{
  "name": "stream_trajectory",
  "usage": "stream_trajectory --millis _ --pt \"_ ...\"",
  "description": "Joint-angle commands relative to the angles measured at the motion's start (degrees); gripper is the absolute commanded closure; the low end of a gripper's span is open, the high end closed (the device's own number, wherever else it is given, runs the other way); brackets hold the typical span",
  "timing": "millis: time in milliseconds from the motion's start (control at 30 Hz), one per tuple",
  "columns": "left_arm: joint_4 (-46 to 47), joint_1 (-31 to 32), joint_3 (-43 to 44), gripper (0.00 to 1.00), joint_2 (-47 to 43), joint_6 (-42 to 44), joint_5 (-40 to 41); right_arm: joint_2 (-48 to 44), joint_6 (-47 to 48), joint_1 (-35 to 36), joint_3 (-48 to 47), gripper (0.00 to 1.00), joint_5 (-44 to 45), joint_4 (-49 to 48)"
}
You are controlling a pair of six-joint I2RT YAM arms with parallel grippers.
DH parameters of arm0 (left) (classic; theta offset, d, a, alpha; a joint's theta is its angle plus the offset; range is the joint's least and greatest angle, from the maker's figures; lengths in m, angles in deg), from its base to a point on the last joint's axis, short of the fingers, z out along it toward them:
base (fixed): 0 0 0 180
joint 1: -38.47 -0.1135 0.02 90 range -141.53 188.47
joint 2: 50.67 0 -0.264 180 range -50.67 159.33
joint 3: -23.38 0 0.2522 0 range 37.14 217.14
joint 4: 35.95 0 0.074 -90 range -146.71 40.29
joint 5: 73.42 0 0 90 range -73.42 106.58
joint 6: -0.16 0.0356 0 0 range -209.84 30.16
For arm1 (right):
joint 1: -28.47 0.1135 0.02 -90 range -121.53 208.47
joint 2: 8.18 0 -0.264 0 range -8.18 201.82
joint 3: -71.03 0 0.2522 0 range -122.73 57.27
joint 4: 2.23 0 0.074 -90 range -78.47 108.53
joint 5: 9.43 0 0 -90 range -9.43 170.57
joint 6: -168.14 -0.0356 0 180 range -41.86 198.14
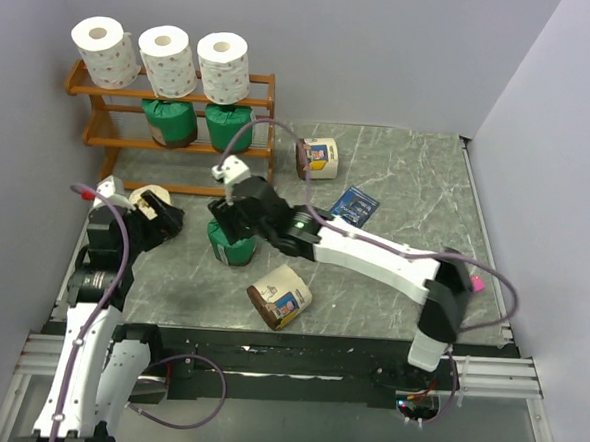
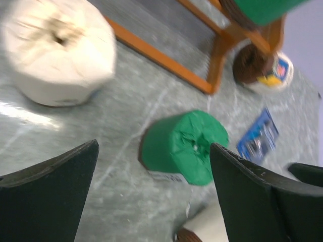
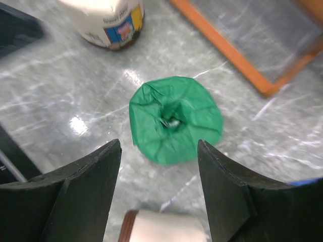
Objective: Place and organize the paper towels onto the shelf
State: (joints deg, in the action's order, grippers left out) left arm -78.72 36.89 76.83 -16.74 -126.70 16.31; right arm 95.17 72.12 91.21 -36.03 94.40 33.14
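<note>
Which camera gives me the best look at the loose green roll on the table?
Right wrist: the green roll sits centred, seen from above, just beyond the open right gripper. Left wrist shows its side and top, slightly blurred. Top external shows only its lower part, under that gripper.

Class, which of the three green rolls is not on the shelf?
The green roll standing on the table under the right tool; the other two sit on the shelf's middle tier.
</note>
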Motion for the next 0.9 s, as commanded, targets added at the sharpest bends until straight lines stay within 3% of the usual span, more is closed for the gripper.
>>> stream_trajectory --millis 0,200,367,567,867 --pt "4.4 -0.2 1.8 0.03 5.0 -0.3 -13.5 -11.6 0.1 -0.2 7.7 0.31 1.3 -3.3" --pt "7.7 4.4 0.7 0.05 13.5 -3.1 -13.6 -24.1 -3.5 -0.1 20.8 0.31 2.5 -5.1" --pt "10.4 14.1 1.4 0.03 19.2 -6.1 -5.2 -33.3 -5.2 -0.1 31.8 0.31 1.1 -10.2" --pt "10.4 17.8 1.5 0.05 24.3 -8.9 0.1 -40.7 -4.5 0.0 35.7 0.30 2.8 -9.2" --pt "15.3 19.0 -0.2 0.11 28.3 -9.1 0.0 -45.7 -3.9 -0.1 38.8 0.30 3.6 -10.9"
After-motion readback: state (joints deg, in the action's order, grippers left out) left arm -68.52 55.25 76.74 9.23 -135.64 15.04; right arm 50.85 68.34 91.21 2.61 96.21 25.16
